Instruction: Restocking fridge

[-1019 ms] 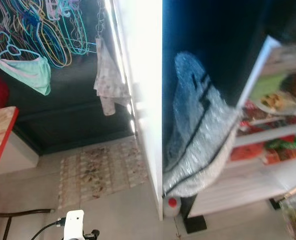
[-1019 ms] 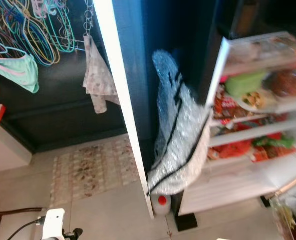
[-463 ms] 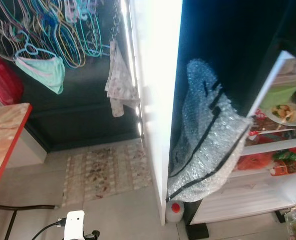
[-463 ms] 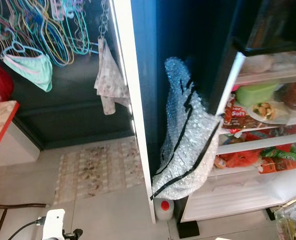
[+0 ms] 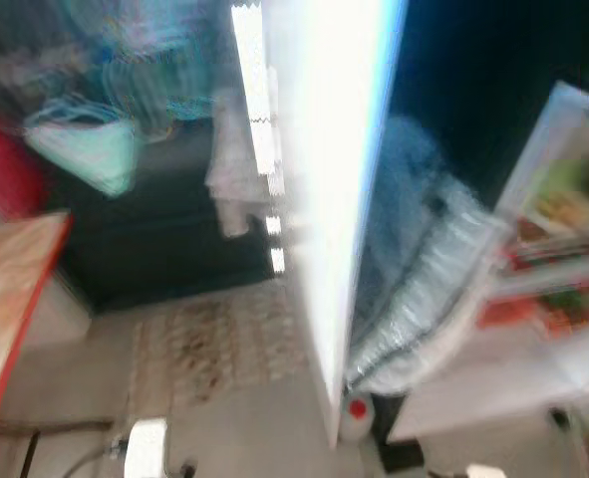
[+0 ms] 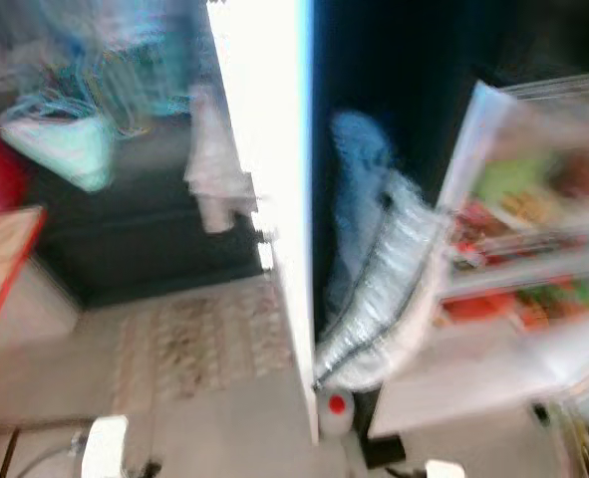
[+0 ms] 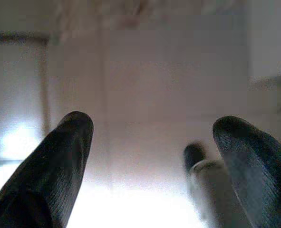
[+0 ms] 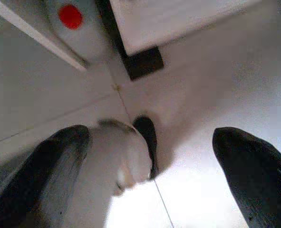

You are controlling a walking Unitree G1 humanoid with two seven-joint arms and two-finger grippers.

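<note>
Fridge, white with open door and stocked shelves (image 6: 533, 249) | ahead, well above both pincers | left gripper (image 7: 152, 161), right gripper (image 8: 152, 166) spread wide, empty, over floor tiles | packets likely light, soft; grip mid-body.

panel: white, bright with glare, centre of frame
bubble wrap (image 5: 414, 289): silvery clear with black stripes, right of centre
jug cap (image 5: 358, 408): red, on a pale jug at lower centre
rug (image 5: 214, 344): beige with a faded floral pattern, lower left
tabletop (image 5: 10, 299): light orange-tan with a red edge, left
hanging cloth (image 5: 85, 149): mint green, upper left
wall (image 5: 164, 229): dark, upper left
left end effector (image 7: 152, 156): black fingers
right end effector (image 8: 154, 161): black fingers
floor (image 8: 202, 109): pale grey tiles
</note>
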